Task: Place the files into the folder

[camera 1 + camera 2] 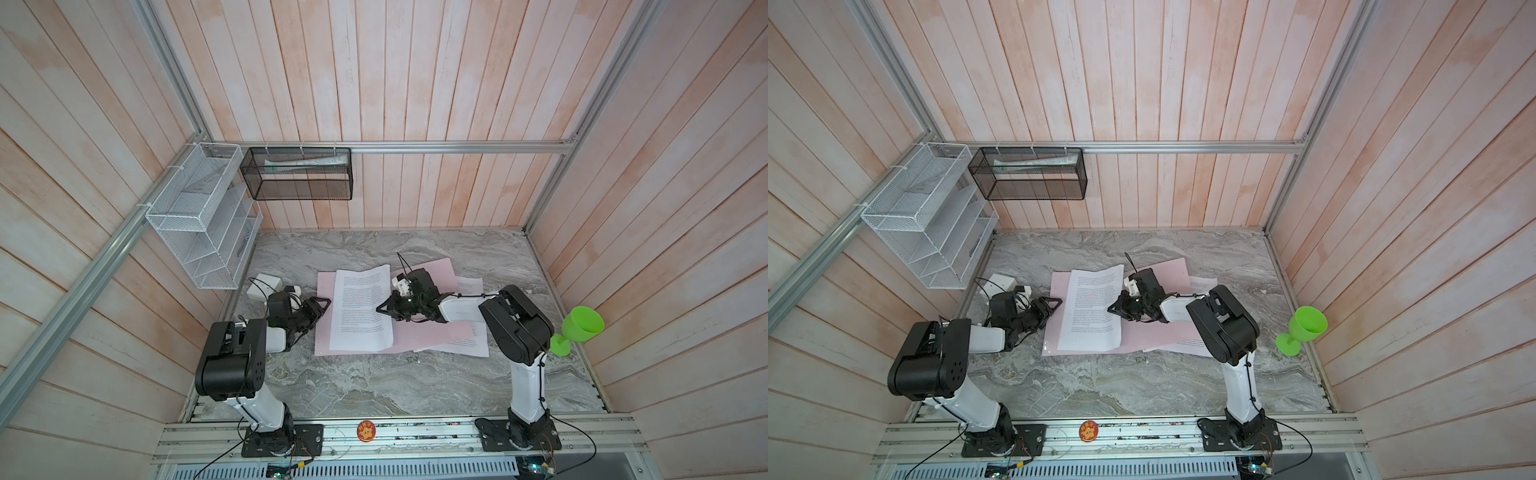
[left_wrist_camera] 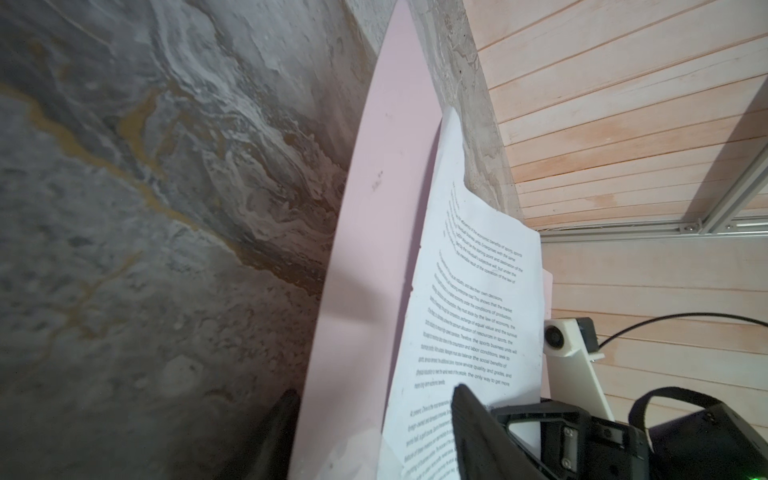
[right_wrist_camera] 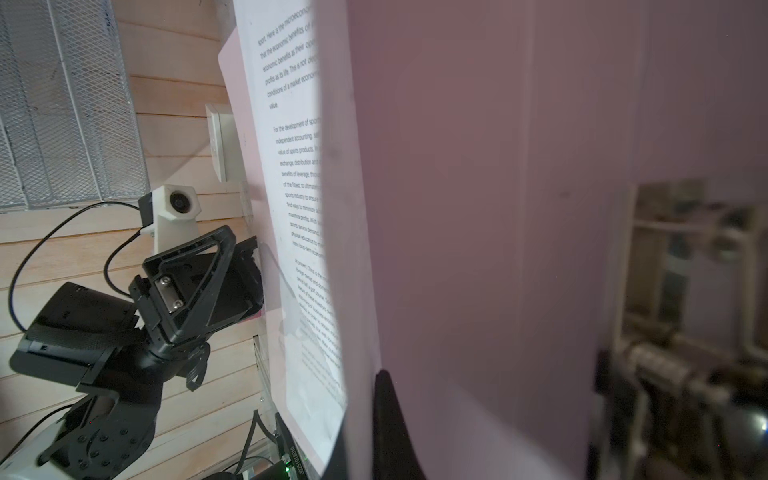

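Folder: the pink folder (image 1: 419,334) lies open and flat on the marble table (image 1: 374,386)
Done: one printed sheet (image 1: 359,307) rests on the folder's left half
Left to do: the other sheets (image 1: 467,343) poke out at the folder's right side, partly hidden by the arm; I'd say under half done; cover unclosed
Right gripper (image 1: 380,309): closed; seemingly pinching that sheet's bowed right edge
Left gripper (image 1: 324,305): jaws apart at the folder's left edge; nothing held
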